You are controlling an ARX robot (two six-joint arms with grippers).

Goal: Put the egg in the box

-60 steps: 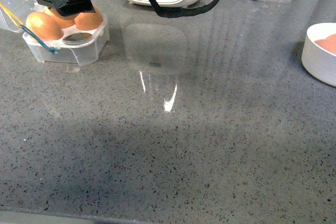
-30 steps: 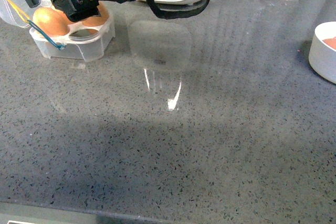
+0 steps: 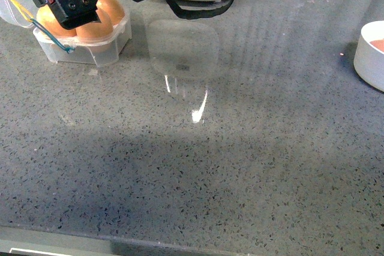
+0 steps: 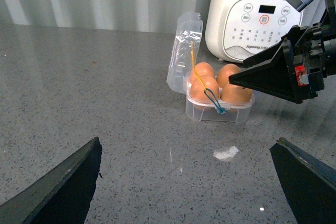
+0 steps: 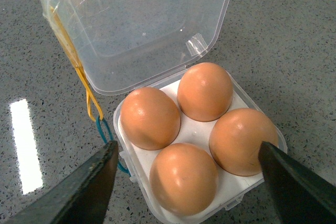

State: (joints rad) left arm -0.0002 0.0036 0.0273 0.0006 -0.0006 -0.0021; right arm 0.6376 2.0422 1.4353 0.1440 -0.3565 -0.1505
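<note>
The right gripper (image 5: 187,145) hung over the small clear plastic four-cell box (image 5: 233,188) near the far left corner of the grey speckled stone tabletop (image 3: 198,166), its jaws wide and empty. The smooth orange-brown egg (image 5: 184,178) between its fingertips, which we took for the task's own, sat in its cell beside three like it, so every cell was filled. We judged the step in hand to be the withdrawal: lift straight up with jaws wide, clear of the egg tops, the clear hinged lid (image 4: 184,51) and the yellow and blue elastic bands (image 5: 94,111). Only the right wrist view showed all four cells; in the front view the gripper hid the far left egg. Only the front view showed the white round bowl (image 3: 367,58) at the right edge. The left wrist view showed the lid standing upright, the white kitchen appliance (image 4: 252,19) behind the box, and the left gripper (image 4: 187,141), wide open, holding nothing, well apart from the box.
</note>
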